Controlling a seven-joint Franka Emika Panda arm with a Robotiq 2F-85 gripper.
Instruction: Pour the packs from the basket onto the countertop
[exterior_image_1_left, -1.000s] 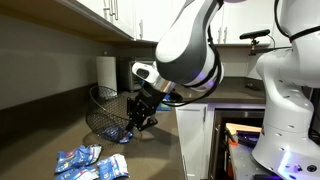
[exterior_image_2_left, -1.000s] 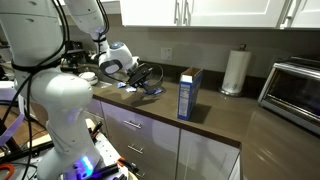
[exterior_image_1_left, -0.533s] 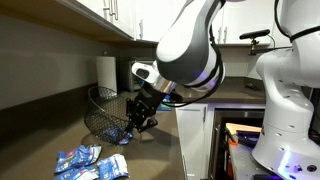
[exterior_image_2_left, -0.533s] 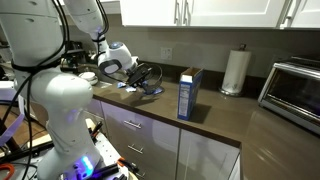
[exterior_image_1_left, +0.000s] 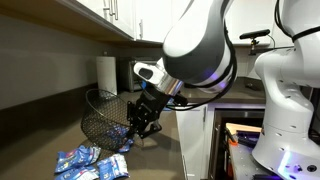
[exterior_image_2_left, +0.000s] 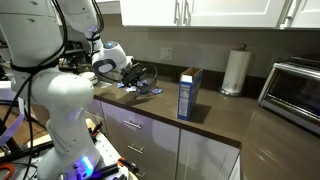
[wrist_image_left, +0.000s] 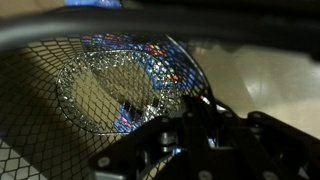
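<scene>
Wrist view: basket (wrist_image_left: 60, 60) fills the frame, seen along its inside; black wire mesh in a diamond pattern, tapering to a round mesh base with a thin ring, and a solid dark rim blurred across the top edge. Shiny blue packs (wrist_image_left: 150, 62) with white and red print show through the mesh near the base; cannot tell from this view whether they lie inside or behind the wire. Tool (wrist_image_left: 195, 130) enters from the bottom, dark and out of focus, its fingers pinching the basket wall at the rim. In an exterior view the basket (exterior_image_1_left: 100, 118) is tipped well over on its side, mouth facing toward the tool (exterior_image_1_left: 137, 120), which is clamped on the rim; the low side is at or just above the desk (exterior_image_1_left: 40, 140); contact not resolvable. Several packs (exterior_image_1_left: 88, 160) lie flat in a loose overlapping cluster on the desk in front of the basket, one more blue pack close under the tool. Desk surface dark brown-grey with a slight sheen. In an exterior view the basket (exterior_image_2_left: 143, 74) appears small and tilted beside the arm, blue packs (exterior_image_2_left: 145, 91) beneath it on the desk (exterior_image_2_left: 235, 118). A tall blue box (exterior_image_2_left: 188, 93) stands upright well apart from the basket, a paper towel roll (exterior_image_2_left: 235, 70) stands against the wall.
</scene>
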